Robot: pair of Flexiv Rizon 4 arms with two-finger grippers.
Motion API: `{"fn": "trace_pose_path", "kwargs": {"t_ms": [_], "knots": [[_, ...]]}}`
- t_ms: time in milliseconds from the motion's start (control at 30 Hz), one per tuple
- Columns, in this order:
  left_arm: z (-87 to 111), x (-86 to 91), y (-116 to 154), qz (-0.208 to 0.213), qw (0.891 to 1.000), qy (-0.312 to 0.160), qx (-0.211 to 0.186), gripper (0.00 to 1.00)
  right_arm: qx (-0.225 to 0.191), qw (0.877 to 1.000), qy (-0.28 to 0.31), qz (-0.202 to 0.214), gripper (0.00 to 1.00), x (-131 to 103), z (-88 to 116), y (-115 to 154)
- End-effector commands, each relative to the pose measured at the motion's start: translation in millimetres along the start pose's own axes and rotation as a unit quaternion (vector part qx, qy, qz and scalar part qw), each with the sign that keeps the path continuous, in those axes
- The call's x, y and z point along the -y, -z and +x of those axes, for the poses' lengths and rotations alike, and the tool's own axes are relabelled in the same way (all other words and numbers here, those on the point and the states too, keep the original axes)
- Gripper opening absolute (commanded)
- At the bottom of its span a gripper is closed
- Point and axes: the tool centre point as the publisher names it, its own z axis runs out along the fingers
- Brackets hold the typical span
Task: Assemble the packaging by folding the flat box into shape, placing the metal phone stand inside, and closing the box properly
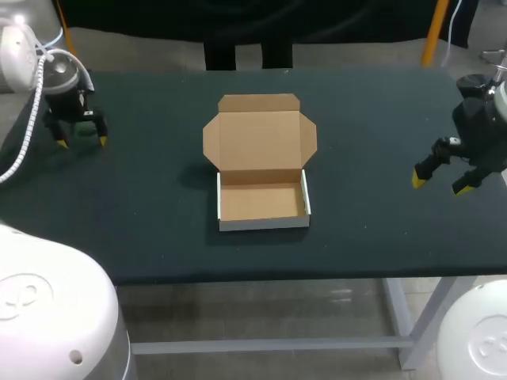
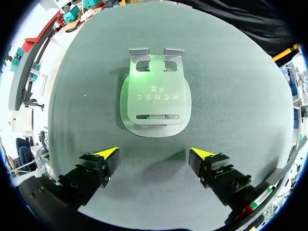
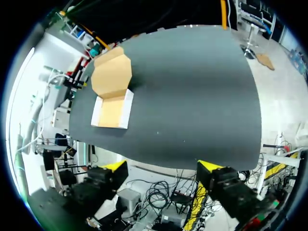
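A cardboard box (image 1: 262, 202) stands folded into a tray at the table's middle, white outside, its brown lid (image 1: 260, 134) lying open and flat behind it. Nothing shows inside it. In the left wrist view a flat silver metal phone stand (image 2: 155, 96) lies on the dark mat just ahead of my left gripper (image 2: 154, 154), which is open and hangs above it without touching. In the head view that left gripper (image 1: 81, 141) is at the far left, hiding the stand. My right gripper (image 1: 440, 184) is open and empty near the table's right edge; the box (image 3: 111, 111) lies far to the left of it.
The dark table (image 1: 380, 119) carries only the box and the stand. Wide bare mat separates the box from each gripper. The front edge runs just beyond the box.
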Motion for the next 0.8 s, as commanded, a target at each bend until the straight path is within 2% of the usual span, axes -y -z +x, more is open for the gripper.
{"fn": "trace_pose_path", "kwargs": {"t_ms": [33,800], "knots": [[0.2,5.5,-1,-0.004,1.0,0.0,0.001,1.0,0.001,1.0,0.0,0.002,1.0,0,0,2],[-0.3,20.5,-2,-0.004,1.0,-0.006,0.002,1.0,0.001,1.0,0.0,0.002,1.0,0,0,2]]}}
